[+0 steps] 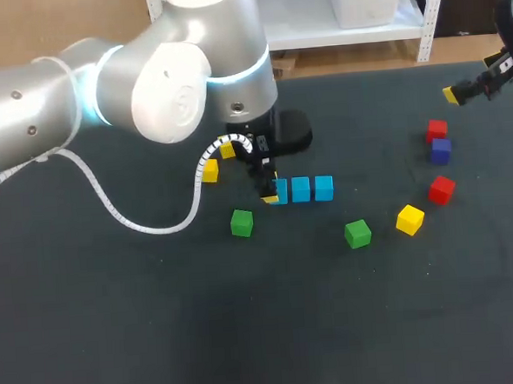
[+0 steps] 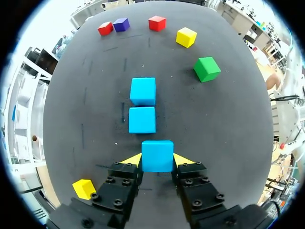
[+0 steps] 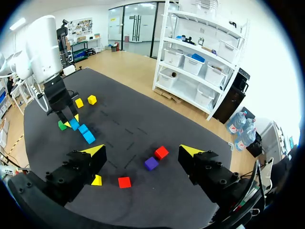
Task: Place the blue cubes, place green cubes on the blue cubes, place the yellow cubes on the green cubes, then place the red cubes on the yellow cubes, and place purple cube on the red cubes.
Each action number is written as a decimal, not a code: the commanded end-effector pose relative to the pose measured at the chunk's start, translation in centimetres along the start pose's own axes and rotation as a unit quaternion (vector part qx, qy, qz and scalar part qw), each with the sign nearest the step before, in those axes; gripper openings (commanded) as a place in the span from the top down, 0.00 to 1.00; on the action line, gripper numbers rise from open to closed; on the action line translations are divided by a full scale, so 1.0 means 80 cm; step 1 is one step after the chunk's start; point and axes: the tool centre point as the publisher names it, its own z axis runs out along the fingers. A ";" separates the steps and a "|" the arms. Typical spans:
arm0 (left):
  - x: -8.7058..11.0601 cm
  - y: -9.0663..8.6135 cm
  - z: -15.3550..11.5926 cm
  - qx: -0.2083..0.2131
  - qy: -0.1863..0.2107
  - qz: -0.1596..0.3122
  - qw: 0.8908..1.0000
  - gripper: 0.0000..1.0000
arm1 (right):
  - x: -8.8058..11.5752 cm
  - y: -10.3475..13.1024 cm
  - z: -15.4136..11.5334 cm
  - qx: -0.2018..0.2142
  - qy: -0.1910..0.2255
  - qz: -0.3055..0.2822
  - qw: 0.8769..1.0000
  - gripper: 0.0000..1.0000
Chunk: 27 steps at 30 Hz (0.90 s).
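Blue cubes [image 1: 301, 189] on dark table [image 1: 161, 337]; left fingers [image 2: 133, 160] tight on end cube [image 2: 157, 156]; right fingers [image 3: 95, 150] wide

Three blue cubes [image 1: 301, 189] sit in a close row, the end blue cube [image 2: 157, 155] clasped by the left gripper [image 2: 158, 160]. Two green cubes [image 1: 357, 233], three yellow cubes [image 1: 410, 219], two red cubes [image 1: 441, 189] and one purple cube [image 1: 441, 150] lie scattered, unstacked.

The left arm [image 1: 77, 98] is round, silver-white, with a glowing blue ring [image 1: 247, 71] and a curly white cable [image 1: 154, 230]. Black fingers [image 2: 119, 185], yellow tips.
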 end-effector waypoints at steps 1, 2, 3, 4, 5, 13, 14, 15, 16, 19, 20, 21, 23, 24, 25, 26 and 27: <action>-0.004 0.011 0.006 0.008 0.007 0.005 1.000 1.00 | 0.001 0.002 0.003 0.005 -0.003 0.000 1.000 0.00; -0.004 0.013 0.007 0.009 0.009 0.006 1.000 1.00 | 0.001 0.002 0.003 0.005 -0.003 0.000 1.000 0.00; -0.004 0.015 0.008 0.008 0.010 0.007 1.000 1.00 | 0.001 0.002 0.003 0.005 -0.003 0.000 1.000 0.00; -0.004 0.018 0.009 0.007 0.012 0.007 1.000 1.00 | 0.001 0.002 0.003 0.005 -0.003 0.000 1.000 0.00; -0.004 0.019 0.009 0.007 0.012 0.008 1.000 1.00 | 0.001 0.002 0.003 0.005 -0.003 0.000 1.000 0.00; 0.000 0.026 0.011 0.010 0.016 0.008 1.000 1.00 | 0.001 0.002 0.003 0.005 -0.003 0.000 1.000 0.00; 0.000 0.027 0.011 0.010 0.015 0.007 1.000 1.00 | 0.001 0.002 0.003 0.005 -0.003 0.000 1.000 0.00; 0.000 0.028 0.011 0.010 0.014 0.006 1.000 1.00 | 0.001 0.002 0.003 0.005 -0.003 0.000 1.000 0.00; 0.000 0.028 0.011 0.011 0.014 0.006 1.000 1.00 | 0.001 0.002 0.003 0.005 -0.003 0.000 1.000 0.00; 0.000 0.029 0.011 0.012 0.013 0.004 1.000 1.00 | 0.001 0.002 0.003 0.005 -0.003 0.000 1.000 0.00; 0.000 0.029 0.011 0.012 0.013 0.004 1.000 1.00 | 0.001 0.002 0.003 0.005 -0.003 0.000 1.000 0.00; 0.000 0.029 0.011 0.012 0.013 0.004 1.000 1.00 | 0.001 0.002 0.003 0.005 -0.003 0.000 1.000 0.00; -0.002 0.029 0.011 0.013 0.013 0.004 1.000 1.00 | 0.001 0.002 0.003 0.005 -0.003 0.000 1.000 0.00; -0.002 0.028 0.011 0.014 0.013 0.004 1.000 1.00 | 0.001 0.002 0.003 0.005 -0.003 0.000 1.000 0.00; -0.002 0.028 0.010 0.014 0.013 0.005 1.000 1.00 | 0.001 0.002 0.003 0.005 -0.003 0.000 1.000 0.00; -0.002 0.027 0.010 0.014 0.014 0.004 1.000 1.00 | 0.001 0.002 0.003 0.005 -0.003 0.000 1.000 0.00; -0.001 0.026 0.010 0.015 0.014 0.005 1.000 1.00 | 0.001 0.002 0.003 0.005 -0.003 0.000 1.000 0.00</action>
